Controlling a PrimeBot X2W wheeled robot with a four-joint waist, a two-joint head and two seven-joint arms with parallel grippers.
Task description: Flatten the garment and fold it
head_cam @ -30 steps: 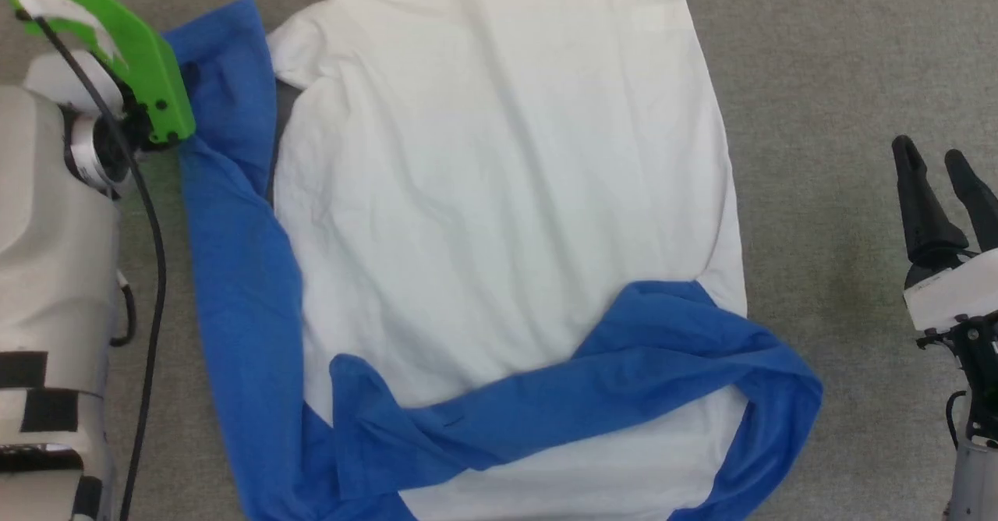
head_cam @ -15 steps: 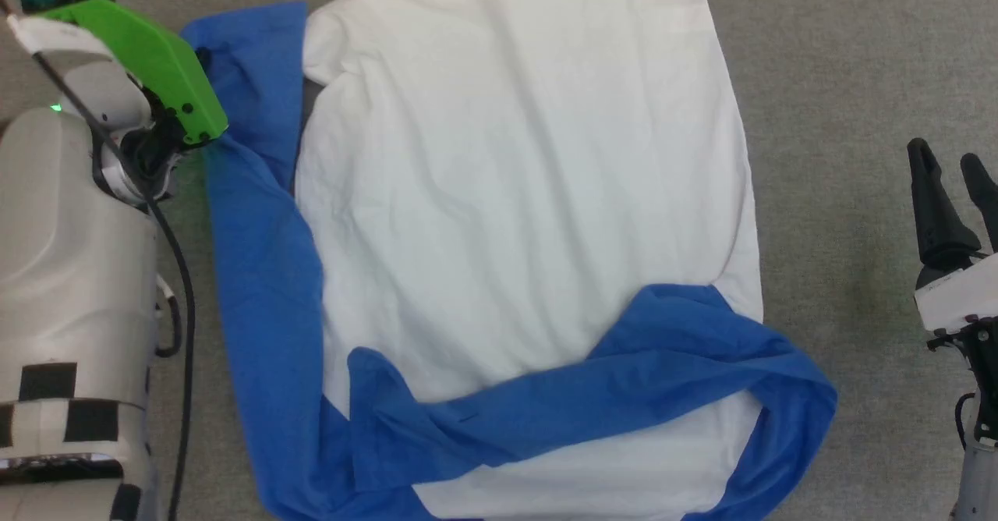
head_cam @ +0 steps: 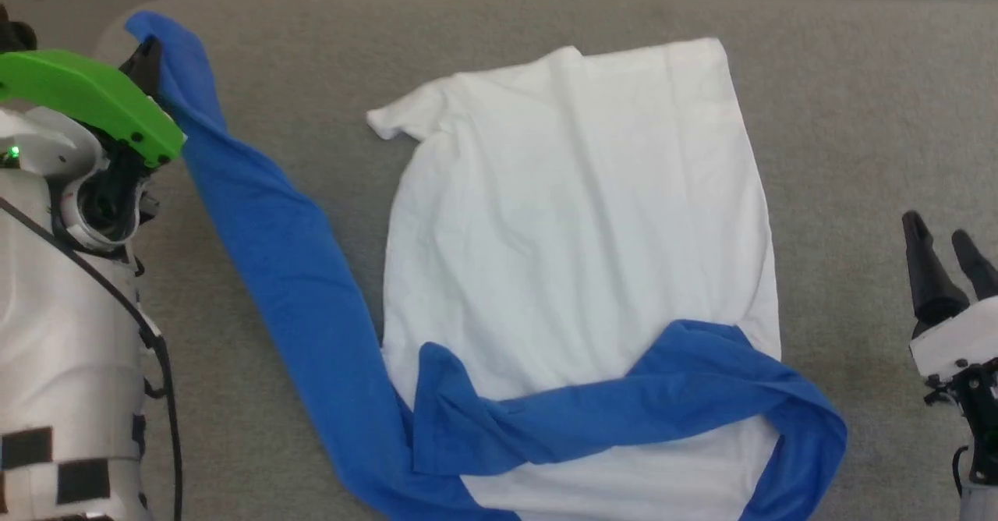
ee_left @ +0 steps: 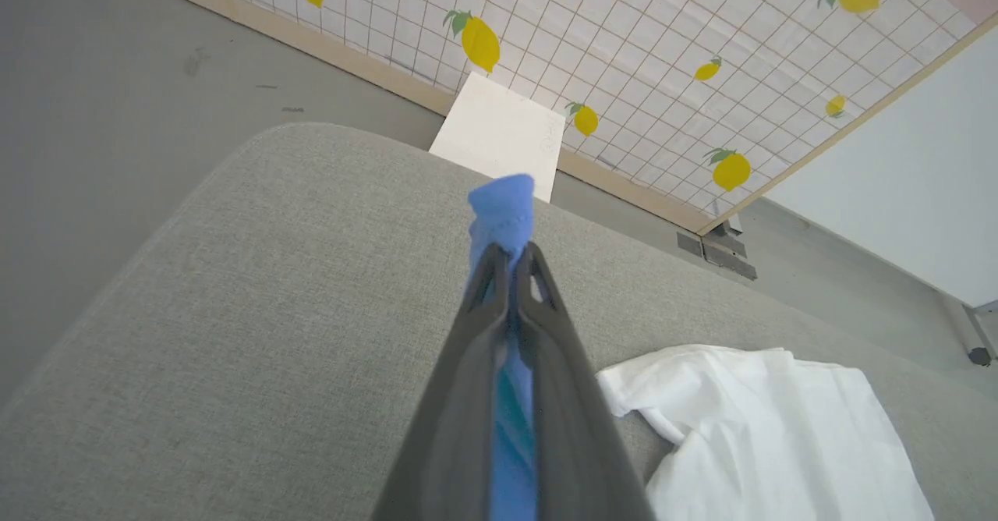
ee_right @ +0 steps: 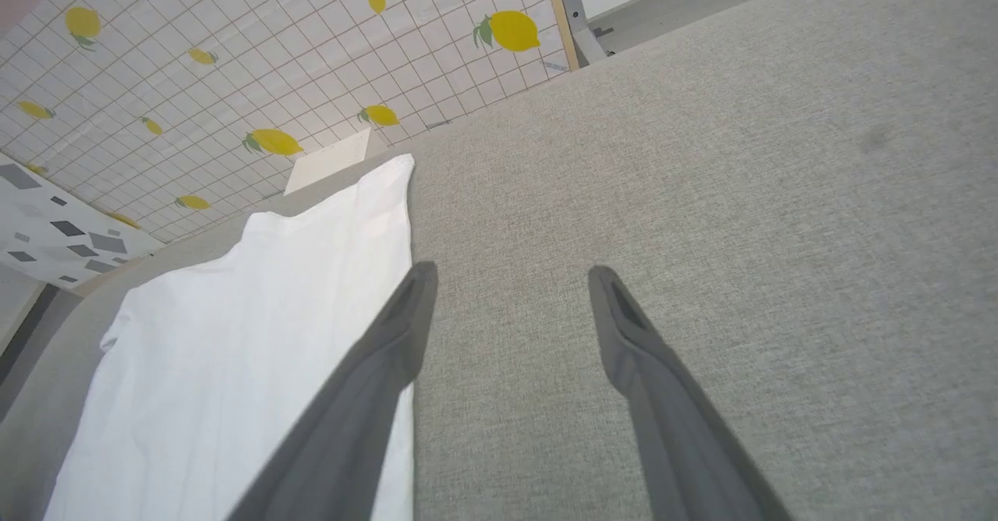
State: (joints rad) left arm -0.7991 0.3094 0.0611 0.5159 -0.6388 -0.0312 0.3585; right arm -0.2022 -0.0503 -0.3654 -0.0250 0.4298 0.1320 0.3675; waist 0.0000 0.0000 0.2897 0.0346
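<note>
Left gripper [ee_left: 511, 252] pinches the garment's [head_cam: 577, 217] blue cuff, right gripper [ee_right: 511, 278] spread, near hem cut off.

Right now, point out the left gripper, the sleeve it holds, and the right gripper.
left gripper [ee_left: 513, 253], left wrist view, between its shut fingertips.
blue sleeve [head_cam: 296, 264], head view, middle of its length.
right gripper [ee_right: 512, 271], right wrist view, between its open fingertips.

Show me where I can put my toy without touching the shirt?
Bare gray cushion lies between the garment and the right gripper, and in the wedge between its white body and the stretched blue sleeve. Crowded at the near edge, where the other sleeve crosses.
</note>
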